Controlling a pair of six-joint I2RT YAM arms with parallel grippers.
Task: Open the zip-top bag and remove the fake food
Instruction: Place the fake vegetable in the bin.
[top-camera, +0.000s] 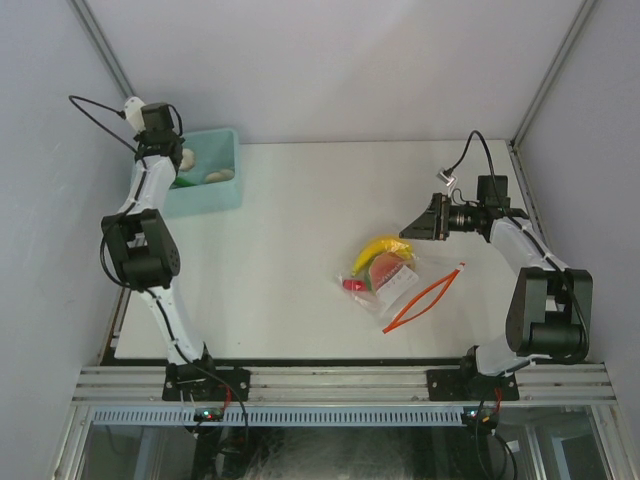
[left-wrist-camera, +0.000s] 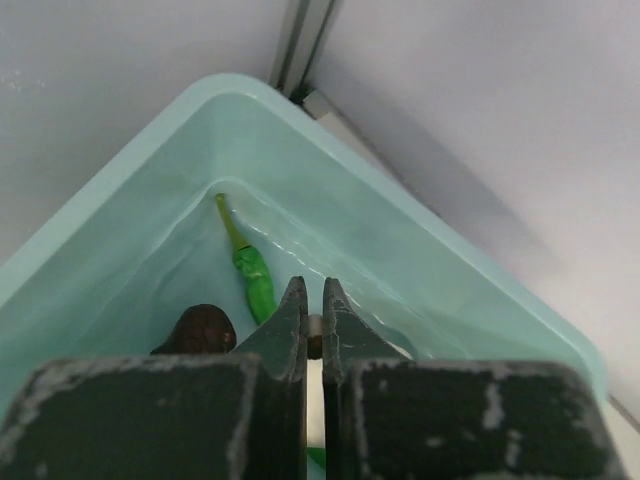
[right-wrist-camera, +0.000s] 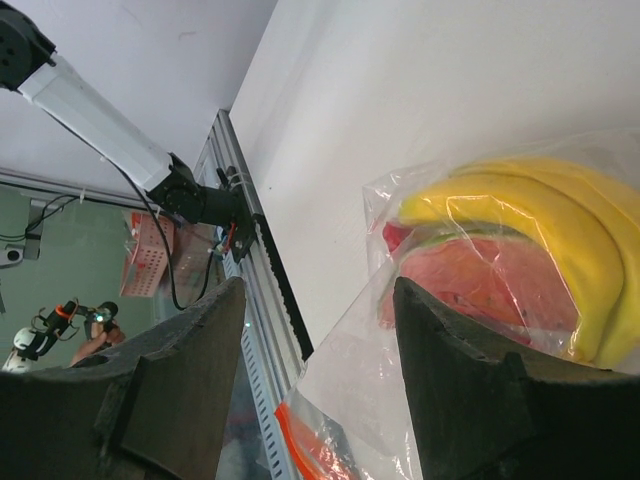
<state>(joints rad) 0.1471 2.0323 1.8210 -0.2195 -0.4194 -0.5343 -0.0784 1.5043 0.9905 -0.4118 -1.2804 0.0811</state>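
Toward the tabletop's right edge, our right gripper (top-camera: 422, 219) hung wide by the zip-top bag (top-camera: 406, 294) while our left gripper (left-wrist-camera: 312, 302) sat closed over the teal bin (top-camera: 222, 192), so we feared the unpinned bag sliding.

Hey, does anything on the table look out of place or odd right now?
The zip-top bag lies askew on the table, its red-orange zip strip gaping in a long loop, with the banana inside.

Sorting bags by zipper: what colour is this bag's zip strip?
Red-orange; the zip strip shows best in the top external view.
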